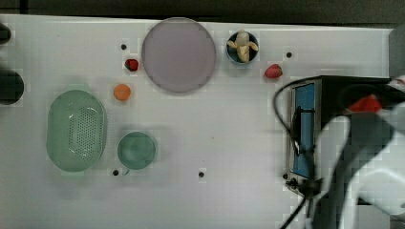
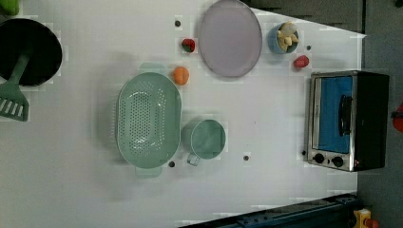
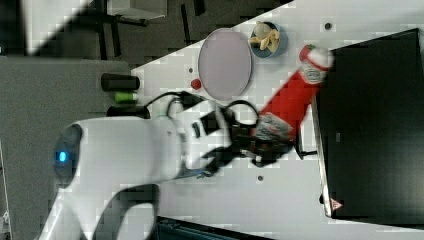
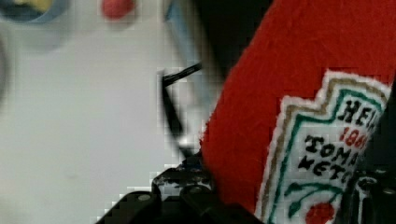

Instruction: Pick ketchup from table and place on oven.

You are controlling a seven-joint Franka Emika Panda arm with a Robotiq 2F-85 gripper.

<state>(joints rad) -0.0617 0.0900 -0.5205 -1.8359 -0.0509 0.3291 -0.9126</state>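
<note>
While the tool (image 3: 262,145) grips the ketchup bottle (image 3: 292,102) near its base, the bottle's long axis slants toward the toaster oven (image 3: 372,125), its cap seemingly just over the black top's edge, above the table (image 3: 280,200)

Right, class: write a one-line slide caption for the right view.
Robot hand holds a tilted ketchup bottle by its base, cap end near the black oven top's edge.

The white counter (image 2: 266,114) holds a green strainer (image 2: 148,120), a green cup (image 2: 206,138), a big plate (image 2: 230,38) and an orange ball (image 2: 180,75). An oven (image 2: 349,120), a blue bowl (image 2: 284,38) and two red fruits (image 2: 188,45) (image 2: 300,61) sit there too.
</note>
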